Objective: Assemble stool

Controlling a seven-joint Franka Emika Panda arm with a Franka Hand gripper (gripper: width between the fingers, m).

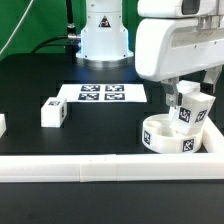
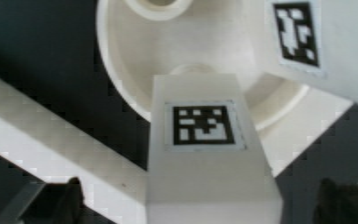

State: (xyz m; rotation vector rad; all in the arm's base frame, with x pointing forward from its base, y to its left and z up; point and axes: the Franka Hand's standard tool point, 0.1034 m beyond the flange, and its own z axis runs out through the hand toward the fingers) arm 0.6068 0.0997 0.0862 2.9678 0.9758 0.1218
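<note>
The round white seat disc [image 1: 165, 137] lies near the front rail at the exterior view's right; it also shows in the wrist view [image 2: 149, 45]. My gripper [image 1: 186, 101] is shut on a white tagged leg block [image 1: 192, 112], held upright over the disc's far side. In the wrist view the held leg [image 2: 202, 130] fills the space between my dark fingers [image 2: 48, 203], its end inside the disc's rim. A second tagged leg [image 2: 304, 35] stands on the disc beside it. A loose leg block [image 1: 53, 112] lies on the table at the left. Whether the held leg's end is in a socket is hidden.
The marker board [image 1: 103, 93] lies in front of the robot base [image 1: 104, 35]. A long white border rail [image 1: 100, 168] runs along the front, close to the disc, and shows in the wrist view [image 2: 51, 140]. Another white piece [image 1: 2, 125] is cut off at the left edge.
</note>
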